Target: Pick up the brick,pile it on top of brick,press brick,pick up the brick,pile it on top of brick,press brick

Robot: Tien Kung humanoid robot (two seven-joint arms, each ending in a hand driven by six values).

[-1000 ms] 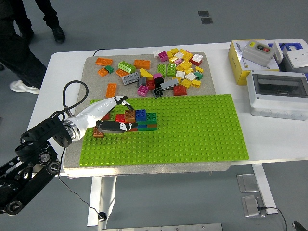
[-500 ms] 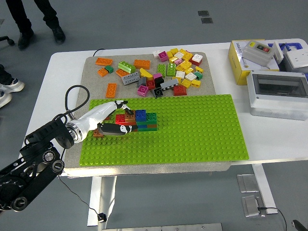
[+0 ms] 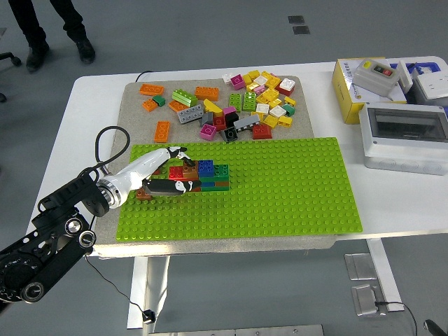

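Left robot hand (image 3: pixel 170 175) lying low over brick stack (image 3: pixel 204 175) at green baseplate (image 3: pixel 280 189) left end, fingers extended flat, apparently pressing brick down to seat studs. Loose bricks (image 3: pixel 245 101) waiting beyond on tabletop (image 3: pixel 91 98).

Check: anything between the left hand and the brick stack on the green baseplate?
Nothing visible. The left hand is already at the brick stack on the green baseplate, fingers over its left end. The loose bricks lie beyond, on the grey mat, out of the way.
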